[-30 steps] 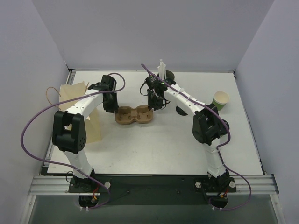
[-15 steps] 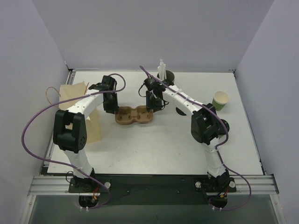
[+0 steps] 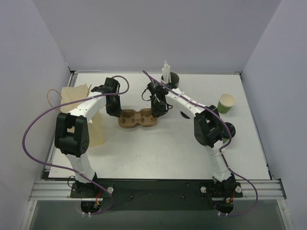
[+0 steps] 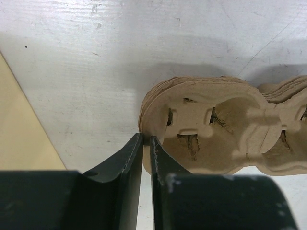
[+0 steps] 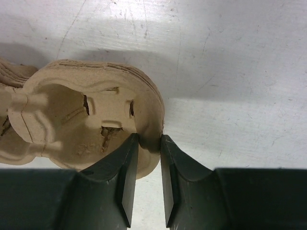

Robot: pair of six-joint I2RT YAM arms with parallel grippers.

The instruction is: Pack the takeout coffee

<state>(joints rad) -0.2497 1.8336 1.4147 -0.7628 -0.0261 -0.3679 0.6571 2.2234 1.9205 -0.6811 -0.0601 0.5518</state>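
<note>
right gripper (image 5: 149,141) edged leftward, pinching carrier (image 5: 62,120) rim.

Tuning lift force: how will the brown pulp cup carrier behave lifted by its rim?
Brown pulp cup carrier: likely light, stiff, given its thin moulded shell. Layered edges suggest nested carriers; one may peel off. Right gripper pinches only the rim, which could flex.

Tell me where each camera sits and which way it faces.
Top external: above and behind the bases, looking down on the table; left arm and right arm show whole.
Left wrist: on the left arm, looking down; left gripper pinches one end of the cup carrier.
Right wrist: likewise on the right arm; right gripper pinches the other end.
Shared: all show the cup carrier.
</note>
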